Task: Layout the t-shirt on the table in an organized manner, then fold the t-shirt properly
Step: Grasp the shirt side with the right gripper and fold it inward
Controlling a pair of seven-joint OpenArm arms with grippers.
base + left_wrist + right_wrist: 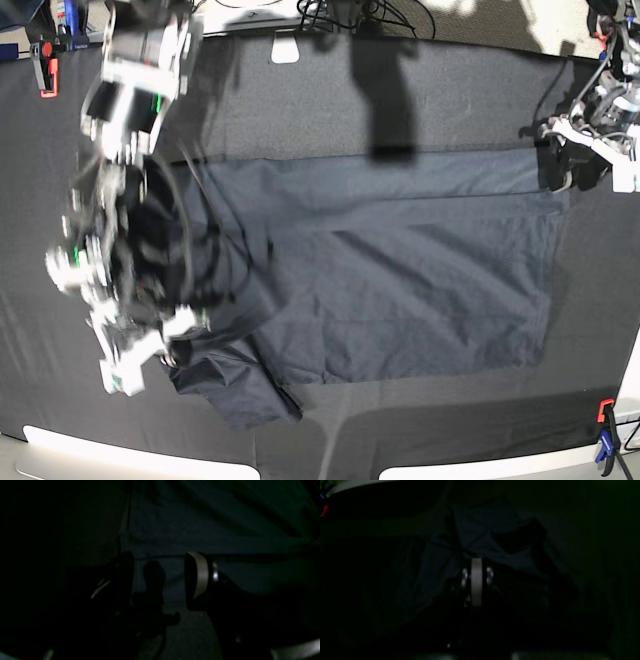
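Note:
The dark navy t-shirt (400, 270) lies spread across the middle of the black-clothed table (420, 95), its left end bunched and wrinkled. My right arm (125, 200) reaches over that bunched end. In the right wrist view the right gripper (476, 562) is shut, and ridges of t-shirt (480, 530) fabric gather at its tips. My left arm (605, 120) sits at the shirt's far right corner. In the left wrist view the left gripper (160, 577) stands open over the t-shirt (200, 530), just at its hem line, with nothing between its fingers.
A red clamp (44, 72) sits at the table's far left corner and a red and blue clamp (603, 440) at the near right. Pale table edges (110, 450) run along the front. Cables and hangers (345, 15) lie beyond the back edge.

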